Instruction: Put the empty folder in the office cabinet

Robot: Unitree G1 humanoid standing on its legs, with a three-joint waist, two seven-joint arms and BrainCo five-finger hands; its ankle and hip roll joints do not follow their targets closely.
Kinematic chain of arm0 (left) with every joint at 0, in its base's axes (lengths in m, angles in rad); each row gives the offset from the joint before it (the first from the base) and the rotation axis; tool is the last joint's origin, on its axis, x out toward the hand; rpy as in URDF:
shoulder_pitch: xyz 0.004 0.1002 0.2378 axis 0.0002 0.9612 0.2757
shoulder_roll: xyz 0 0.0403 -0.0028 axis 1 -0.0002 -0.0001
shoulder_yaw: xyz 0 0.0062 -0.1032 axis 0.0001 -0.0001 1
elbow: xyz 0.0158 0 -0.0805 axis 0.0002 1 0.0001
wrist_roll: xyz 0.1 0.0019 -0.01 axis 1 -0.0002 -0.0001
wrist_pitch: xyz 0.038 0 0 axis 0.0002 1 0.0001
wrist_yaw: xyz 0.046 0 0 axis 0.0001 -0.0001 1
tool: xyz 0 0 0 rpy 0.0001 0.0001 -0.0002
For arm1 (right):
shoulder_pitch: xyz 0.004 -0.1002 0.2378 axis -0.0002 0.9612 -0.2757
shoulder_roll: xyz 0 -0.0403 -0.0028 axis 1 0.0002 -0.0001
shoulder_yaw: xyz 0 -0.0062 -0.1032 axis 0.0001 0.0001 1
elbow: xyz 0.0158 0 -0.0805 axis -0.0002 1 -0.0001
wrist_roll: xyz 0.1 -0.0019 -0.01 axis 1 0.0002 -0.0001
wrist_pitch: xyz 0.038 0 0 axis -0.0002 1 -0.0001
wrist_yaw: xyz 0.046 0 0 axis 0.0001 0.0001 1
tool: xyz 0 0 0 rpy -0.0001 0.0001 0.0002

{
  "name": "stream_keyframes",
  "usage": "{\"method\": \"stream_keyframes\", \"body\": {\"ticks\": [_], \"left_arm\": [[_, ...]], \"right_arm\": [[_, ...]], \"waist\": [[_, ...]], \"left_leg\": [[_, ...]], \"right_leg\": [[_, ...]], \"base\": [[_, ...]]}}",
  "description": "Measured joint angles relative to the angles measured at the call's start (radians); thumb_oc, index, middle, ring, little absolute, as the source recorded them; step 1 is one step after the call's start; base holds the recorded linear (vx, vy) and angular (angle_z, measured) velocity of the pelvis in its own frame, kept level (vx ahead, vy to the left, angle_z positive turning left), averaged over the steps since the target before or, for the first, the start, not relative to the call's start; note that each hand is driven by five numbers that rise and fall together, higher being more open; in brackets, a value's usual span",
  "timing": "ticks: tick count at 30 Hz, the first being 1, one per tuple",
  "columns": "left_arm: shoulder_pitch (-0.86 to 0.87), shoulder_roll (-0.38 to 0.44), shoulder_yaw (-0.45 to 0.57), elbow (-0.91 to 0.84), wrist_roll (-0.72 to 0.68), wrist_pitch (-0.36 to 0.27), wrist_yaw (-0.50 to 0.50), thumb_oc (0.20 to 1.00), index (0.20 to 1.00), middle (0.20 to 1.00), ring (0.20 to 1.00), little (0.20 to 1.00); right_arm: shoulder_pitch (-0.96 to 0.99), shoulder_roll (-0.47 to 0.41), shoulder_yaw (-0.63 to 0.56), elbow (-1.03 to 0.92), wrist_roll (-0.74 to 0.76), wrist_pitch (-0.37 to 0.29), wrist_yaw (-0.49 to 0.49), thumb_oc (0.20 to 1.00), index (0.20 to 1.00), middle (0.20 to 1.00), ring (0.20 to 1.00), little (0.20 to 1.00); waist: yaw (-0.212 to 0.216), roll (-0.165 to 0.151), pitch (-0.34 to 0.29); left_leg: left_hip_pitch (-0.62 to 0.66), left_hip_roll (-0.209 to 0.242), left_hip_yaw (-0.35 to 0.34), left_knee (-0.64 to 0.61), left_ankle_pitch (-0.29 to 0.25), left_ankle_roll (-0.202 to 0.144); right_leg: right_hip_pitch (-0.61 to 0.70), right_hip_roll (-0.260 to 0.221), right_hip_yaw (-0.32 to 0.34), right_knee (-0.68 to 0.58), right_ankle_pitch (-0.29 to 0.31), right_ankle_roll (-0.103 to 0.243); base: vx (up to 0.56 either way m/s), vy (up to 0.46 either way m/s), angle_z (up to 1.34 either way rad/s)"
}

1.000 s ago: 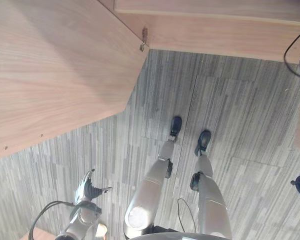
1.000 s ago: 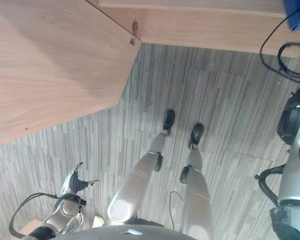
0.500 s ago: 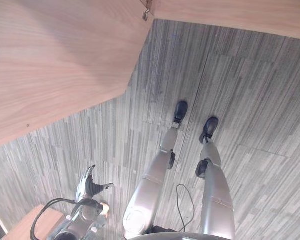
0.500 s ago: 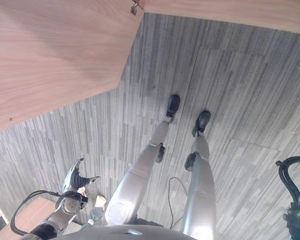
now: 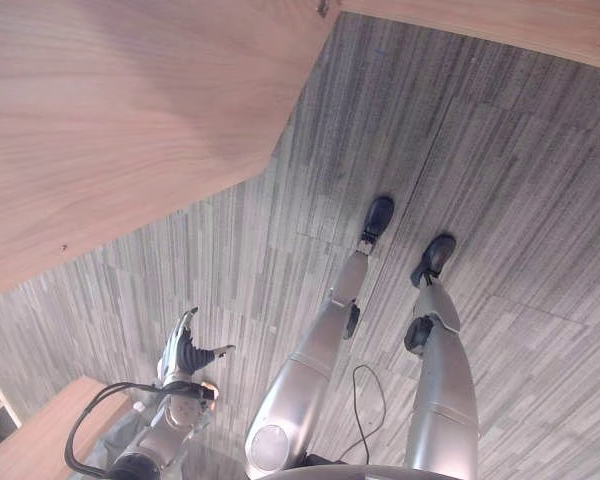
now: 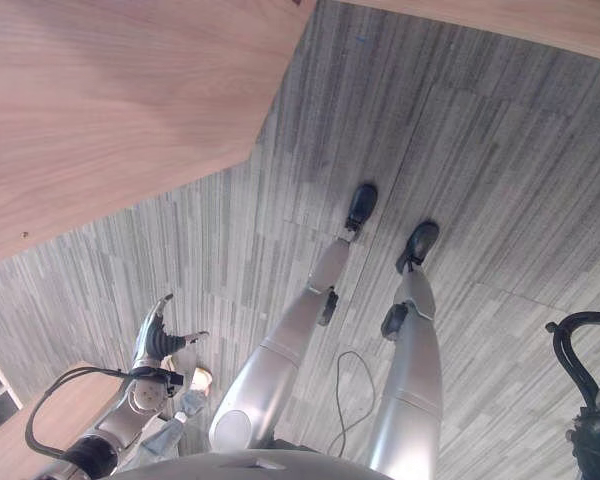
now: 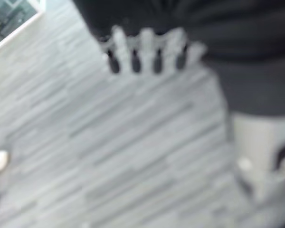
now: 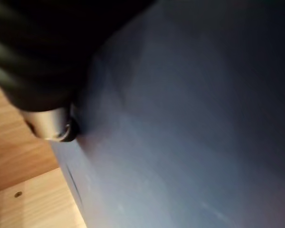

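Head views, looking down. The cabinet (image 5: 500,25) runs as a wood strip along the far edge, from 12 to 2 o'clock. A broad wood panel (image 5: 110,120), probably its door swung open, covers the 9 to 12 o'clock sector and overhangs the grey striped floor (image 5: 540,200).

Left hand (image 5: 185,350): at 7 o'clock, low over the floor, fingers (image 7: 147,47) straight and spread, holding nothing. It is idle and well apart from the cabinet. A light wooden top (image 5: 30,445) lies just behind it at 8 o'clock.

Right hand (image 8: 50,124): seen in its own wrist view, pressed against the folder (image 8: 180,118), a flat blue-grey sheet. Whether this hand clasps the folder or only rests on it cannot be told. A pale wood board (image 8: 19,190) with a small screw hole lies directly beside the folder's edge. It is probably part of the cabinet, though which part cannot be told.

Key relation: the folder is with the right hand, out past 3 o'clock in the head views, so the right arm is the one to act. The folder's long axis cannot be read from this close. Its face appears to stand edge-on to the board, which suggests it is at or near the cabinet.

Obstacles: the open panel at 10 o'clock is on the far side from the right arm. Nothing is seen between the folder and the board.
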Motion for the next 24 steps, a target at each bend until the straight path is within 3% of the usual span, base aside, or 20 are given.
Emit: {"method": "stream_keyframes", "body": {"ticks": [5, 13, 14, 16, 17, 19, 20, 21, 22, 23, 24], "left_arm": [[-0.001, 0.016, 0.004, -0.003, -0.002, 0.000, -0.010, 1.000, 1.000, 1.000, 1.000, 1.000], [-0.013, 0.037, 0.003, -0.024, -0.005, -0.001, -0.011, 1.000, 1.000, 1.000, 1.000, 1.000], [-0.012, 0.036, 0.004, -0.024, -0.005, 0.000, -0.011, 1.000, 1.000, 1.000, 1.000, 1.000], [-0.012, 0.033, 0.003, -0.024, -0.005, 0.000, -0.012, 1.000, 1.000, 1.000, 1.000, 1.000], [-0.045, 0.033, -0.014, -0.014, 0.000, 0.005, -0.009, 1.000, 1.000, 1.000, 1.000, 1.000], [-0.211, 0.051, -0.108, 0.195, 0.010, 0.043, -0.024, 1.000, 1.000, 1.000, 1.000, 1.000], [-0.249, 0.062, -0.058, 0.196, 0.011, 0.049, -0.030, 1.000, 1.000, 1.000, 1.000, 1.000], [-0.249, 0.062, -0.058, 0.196, 0.011, 0.049, -0.030, 1.000, 1.000, 1.000, 1.000, 1.000], [-0.249, 0.066, 0.050, 0.067, 0.002, 0.026, -0.008, 1.000, 1.000, 1.000, 1.000, 1.000], [-0.248, 0.071, 0.044, 0.064, 0.000, 0.026, -0.008, 1.000, 1.000, 1.000, 1.000, 1.000], [-0.245, 0.076, 0.034, 0.067, 0.000, 0.027, -0.012, 1.000, 1.000, 1.000, 1.000, 1.000]], "right_arm": [[-0.003, 0.000, 0.008, -0.001, 0.062, -0.009, 0.047, 0.200, 0.200, 0.200, 0.200, 0.200], [-0.002, -0.003, 0.003, -0.024, 0.065, -0.058, 0.025, 0.200, 0.200, 0.200, 0.200, 0.200], [-0.002, 0.005, 0.004, -0.022, 0.065, -0.077, 0.014, 0.200, 0.200, 0.200, 0.200, 0.200], [-0.002, 0.001, -0.006, -0.024, 0.065, -0.079, 0.005, 0.200, 0.200, 0.200, 0.200, 0.200], [0.000, 0.011, -0.004, -0.032, 0.069, -0.085, 0.003, 0.200, 0.200, 0.200, 0.200, 0.200], [0.029, 0.077, -0.089, -0.111, 0.065, -0.127, 0.001, 0.200, 0.200, 0.200, 0.200, 0.200], [0.027, 0.117, -0.113, -0.121, 0.077, -0.127, 0.000, 0.200, 0.200, 0.200, 0.200, 0.200], [0.027, 0.117, -0.113, -0.121, 0.077, -0.127, 0.000, 0.200, 0.200, 0.200, 0.200, 0.200], [0.028, 0.089, -0.109, -0.130, 0.086, -0.131, -0.042, 0.200, 0.200, 0.200, 0.200, 0.200], [0.030, 0.085, -0.107, -0.128, 0.088, -0.134, -0.049, 0.200, 0.200, 0.200, 0.200, 0.200], [0.031, 0.082, -0.104, -0.126, 0.092, -0.139, -0.053, 0.423, 0.423, 0.423, 0.423, 0.423]], "waist": [[0.006, -0.001, 0.000], [0.015, 0.000, -0.003], [0.012, -0.001, -0.006], [0.019, -0.008, -0.028], [0.015, -0.009, -0.055], [0.006, -0.001, -0.062], [-0.004, -0.002, -0.062], [-0.004, -0.002, -0.062], [0.002, -0.002, -0.062], [0.000, -0.002, -0.062], [-0.002, -0.002, -0.062]], "left_leg": [[0.000, -0.006, -0.008, 0.003, 0.001, 0.001], [-0.003, -0.008, -0.017, 0.003, 0.005, 0.005], [-0.003, -0.009, -0.027, 0.004, -0.031, -0.016], [-0.012, -0.010, -0.026, 0.002, -0.037, -0.010], [-0.030, -0.011, -0.025, 0.002, -0.013, -0.004], [-0.030, -0.015, -0.019, 0.003, 0.008, -0.013], [-0.031, -0.015, -0.028, 0.004, 0.010, -0.013], [-0.031, -0.015, -0.028, 0.004, 0.010, -0.013], [-0.031, -0.015, -0.029, 0.012, 0.010, -0.013], [-0.028, -0.015, -0.029, 0.016, 0.010, -0.013], [-0.025, -0.015, -0.030, 0.020, 0.011, -0.013]], "right_leg": [[0.004, -0.006, 0.000, -0.001, -0.004, 0.007], [-0.001, -0.007, -0.004, 0.002, -0.005, 0.008], [-0.002, -0.009, -0.004, 0.010, -0.018, 0.009], [-0.013, -0.009, -0.002, 0.009, -0.014, 0.003], [-0.036, -0.009, -0.001, 0.004, -0.013, 0.003], [-0.028, -0.015, 0.004, 0.009, -0.015, 0.003], [-0.029, -0.013, 0.003, 0.015, -0.018, 0.005], [-0.029, -0.013, 0.003, 0.015, -0.018, 0.005], [-0.010, -0.012, 0.003, -0.012, -0.020, 0.013], [0.002, -0.011, 0.003, -0.029, -0.014, 0.023], [0.013, -0.010, 0.003, -0.041, -0.010, 0.029]], "base": [[0.00, -0.002, 0.01], [0.00, -0.002, 0.00], [0.00, 0.000, 0.00], [-0.05, 0.086, 0.02], [-0.04, 0.097, 0.09], [0.02, 0.001, 0.09], [0.00, 0.000, 0.00], [0.01, -0.018, 0.05], [0.00, 0.000, 0.00], [0.00, 0.000, 0.00], [0.00, 0.000, 0.00]]}}
